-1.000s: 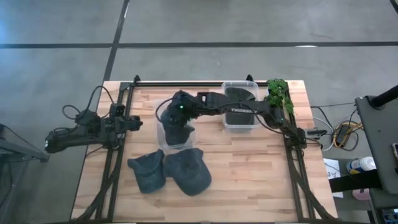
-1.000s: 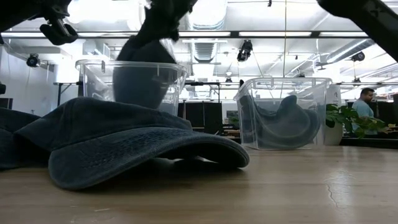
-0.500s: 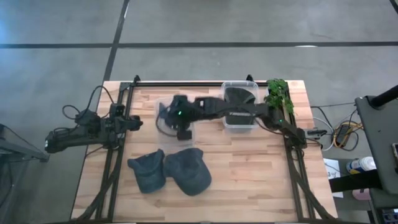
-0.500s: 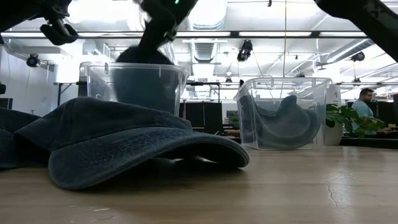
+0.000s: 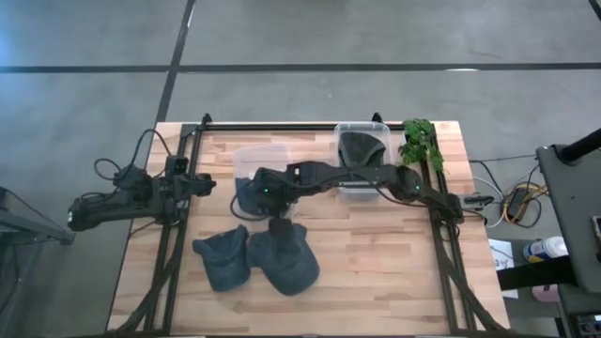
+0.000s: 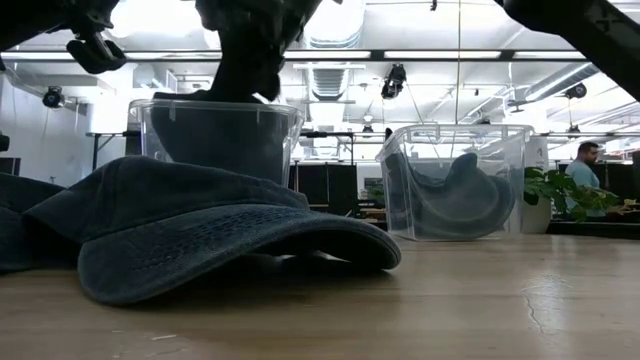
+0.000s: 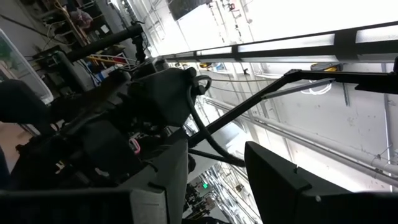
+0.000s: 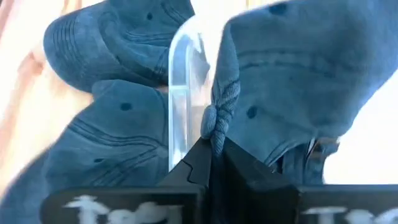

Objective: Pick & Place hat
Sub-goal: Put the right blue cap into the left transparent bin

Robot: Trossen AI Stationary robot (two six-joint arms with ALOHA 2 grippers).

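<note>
A dark blue cap (image 5: pixel 249 195) sits in the clear left bin (image 5: pixel 246 155), filling it up to the rim in the low view (image 6: pixel 215 140). My right gripper (image 5: pixel 278 223) reaches across from the table's right, stands over the bin's near side and is shut on this cap. Two more blue caps (image 5: pixel 223 258) (image 5: pixel 285 263) lie flat on the table just near of the bin, side by side. Another cap (image 5: pixel 362 145) rests in the right bin (image 5: pixel 344 184). My left gripper (image 5: pixel 202 185) waits open at the table's left side. My right gripper pinches a bunched fold of the cap's cloth (image 8: pixel 219 118) between its shut fingers, close beside the bin's clear wall (image 8: pixel 180 93). It comes slanting down from above. The rest of the cap (image 8: pixel 292 74) spreads out inside the bin.
A green plant (image 5: pixel 420 141) stands at the table's far right corner. Black frame rails (image 5: pixel 178 244) run along the table's left, right and far sides. Bare wood lies right of the loose caps (image 5: pixel 376 253). A person (image 6: pixel 590 160) is in the room beyond.
My right gripper has come down with the cap and swung toward the table's near edge. The cap, held above the left bin's rim a second ago, has sunk into the bin until its top is level with the rim. The two loose caps have stayed put.
</note>
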